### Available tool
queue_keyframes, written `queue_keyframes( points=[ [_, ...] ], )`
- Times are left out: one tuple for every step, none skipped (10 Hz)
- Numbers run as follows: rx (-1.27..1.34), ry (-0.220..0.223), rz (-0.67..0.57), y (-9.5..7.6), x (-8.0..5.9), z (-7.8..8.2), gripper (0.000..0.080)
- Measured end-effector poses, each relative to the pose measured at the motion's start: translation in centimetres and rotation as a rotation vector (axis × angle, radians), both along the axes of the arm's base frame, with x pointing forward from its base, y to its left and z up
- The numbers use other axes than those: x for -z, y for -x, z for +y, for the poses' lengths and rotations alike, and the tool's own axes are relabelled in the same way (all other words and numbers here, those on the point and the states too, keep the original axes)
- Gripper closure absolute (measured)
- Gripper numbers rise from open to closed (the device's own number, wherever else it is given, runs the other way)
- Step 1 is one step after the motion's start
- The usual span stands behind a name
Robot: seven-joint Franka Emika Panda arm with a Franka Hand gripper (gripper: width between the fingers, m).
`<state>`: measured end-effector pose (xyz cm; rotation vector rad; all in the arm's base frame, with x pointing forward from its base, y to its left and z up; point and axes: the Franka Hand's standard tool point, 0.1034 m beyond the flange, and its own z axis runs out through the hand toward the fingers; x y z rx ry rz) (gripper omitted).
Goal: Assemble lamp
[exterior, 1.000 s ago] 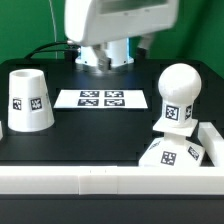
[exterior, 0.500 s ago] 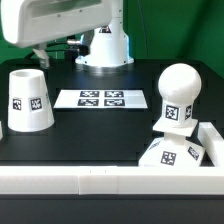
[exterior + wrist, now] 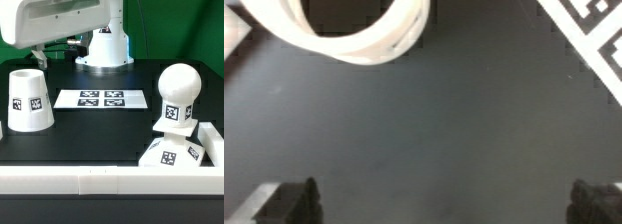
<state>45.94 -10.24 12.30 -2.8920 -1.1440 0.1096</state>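
Exterior view: black worktop [image 3: 100, 135] with the three white lamp parts and the marker board [image 3: 101, 98] lying flat near its middle
Shade: shade [image 3: 29, 100] stands on the exterior view's left, narrow end up, two black tags facing the camera, well apart from the other two parts
Bulb: bulb [image 3: 177, 96] sits on the exterior view's right, round top up, a tag on its lower front
Base: base [image 3: 171, 154] lies just below and in front of the bulb, close to the white rail [image 3: 80, 180] along the near edge; whether bulb and base touch I cannot tell
Arm: white arm body [image 3: 65, 20] fills the upper part on the exterior view's left, above the shade; its pedestal [image 3: 105, 47] stands behind the marker board
Wrist view: dark worktop fills most of the picture; a curved white rim, seemingly the shade [image 3: 349, 30], shows at one edge, and a strip of the marker board [image 3: 594, 25] at a corner
Tool: tool [image 3: 438, 200] hangs over bare worktop, fingers [image 3: 287, 200] spread wide apart with nothing between them, touching no part
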Motion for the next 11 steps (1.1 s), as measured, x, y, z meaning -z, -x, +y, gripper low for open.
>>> queue_keyframes(
  points=[
    [0.012,-0.002,0.002,1.4,0.0,-0.5,0.01],
    [0.013,-0.002,-0.013,2.1,0.0,-1.2,0.01],
    [0.009,-0.006,-0.006,3.2,0.3,-2.3,0.01],
    [-0.004,-0.005,-0.012,3.6,0.6,-2.9,0.01],
    [-0.024,-0.005,-0.019,4.2,1.1,-3.5,0.01],
    [-0.041,-0.005,-0.023,4.4,1.6,-4.0,0.01],
    [-0.042,-0.005,-0.013,4.4,2.2,-4.3,0.01],
    [-0.048,-0.005,-0.002,4.5,2.8,-4.4,0.01],
    [-0.049,-0.004,0.003,4.5,3.3,-4.4,0.01],
    [-0.053,0.006,-0.013,4.3,3.8,-4.5,0.01],
    [-0.054,0.004,-0.002,4.6,4.4,-4.5,0.01]
  ],
)
